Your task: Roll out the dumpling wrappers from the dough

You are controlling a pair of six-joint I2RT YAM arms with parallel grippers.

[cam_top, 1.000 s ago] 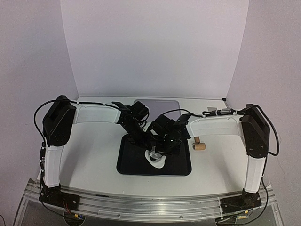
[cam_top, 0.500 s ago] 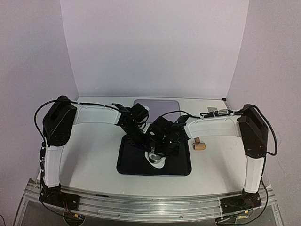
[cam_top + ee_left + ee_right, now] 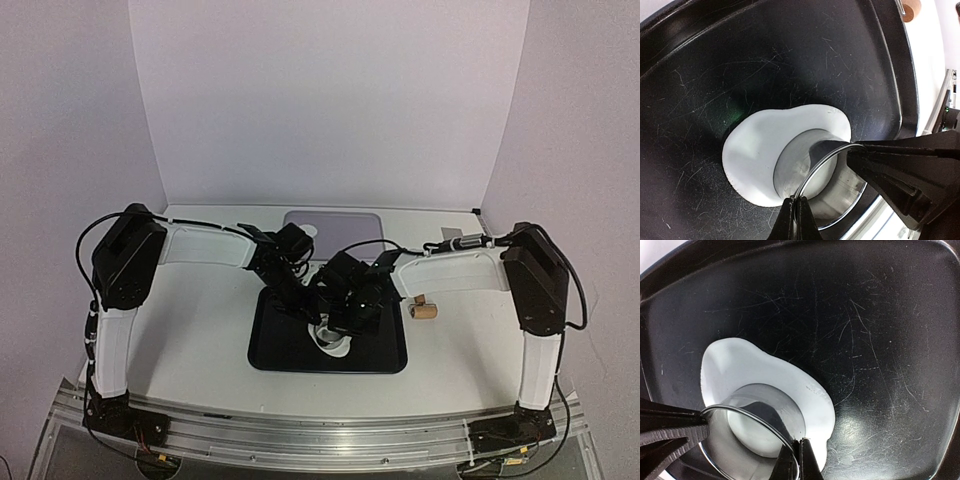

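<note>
Both the left hand (image 3: 794, 214) and right hand (image 3: 797, 456) clamp the ring cutter (image 3: 799, 159); press level, straight through the dough (image 3: 754, 145).

White-shelled left arm (image 3: 205, 243) and right arm (image 3: 455, 268), black joint housings (image 3: 125, 262), looping black cables (image 3: 80, 250), slim black left claw (image 3: 794, 210), right claw (image 3: 800, 450).

White dough (image 3: 757, 150), thin irregular flattened sheet, flat on the black tray (image 3: 740, 60), metal ring (image 3: 792, 167) standing on it
</note>
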